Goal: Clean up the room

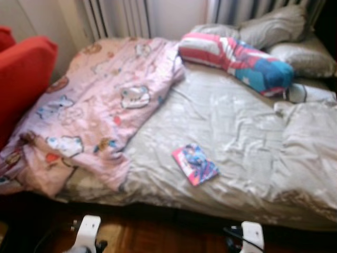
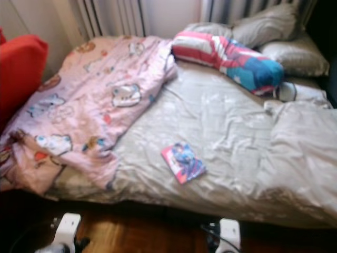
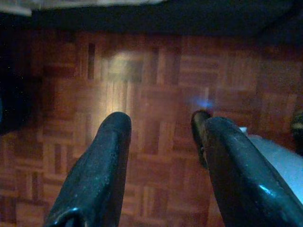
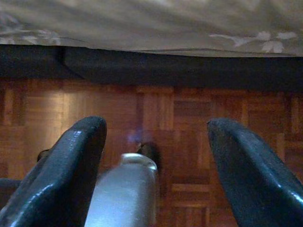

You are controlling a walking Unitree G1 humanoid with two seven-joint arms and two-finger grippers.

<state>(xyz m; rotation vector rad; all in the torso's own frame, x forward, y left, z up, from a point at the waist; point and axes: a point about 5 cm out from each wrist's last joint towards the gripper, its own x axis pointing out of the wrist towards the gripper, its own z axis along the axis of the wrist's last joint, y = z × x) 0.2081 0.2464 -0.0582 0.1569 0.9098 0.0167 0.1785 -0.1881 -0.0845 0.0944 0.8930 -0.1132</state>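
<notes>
A small pink and blue book (image 1: 195,164) lies on the grey sheet of the bed (image 1: 231,132), near its front edge. A pink cartoon-print blanket (image 1: 100,105) is bunched over the bed's left half. A red, white and blue pillow (image 1: 237,59) lies across the head end. Both arms hang low in front of the bed. My left gripper (image 3: 158,130) is open over the parquet floor. My right gripper (image 4: 156,135) is open too, pointing at the floor by the bed's edge.
A red armchair (image 1: 21,74) stands at the bed's left. Grey pillows (image 1: 279,29) and a rumpled grey duvet (image 1: 310,147) fill the right side. Curtains hang behind the bed. Wooden parquet (image 4: 199,118) runs under the bed front.
</notes>
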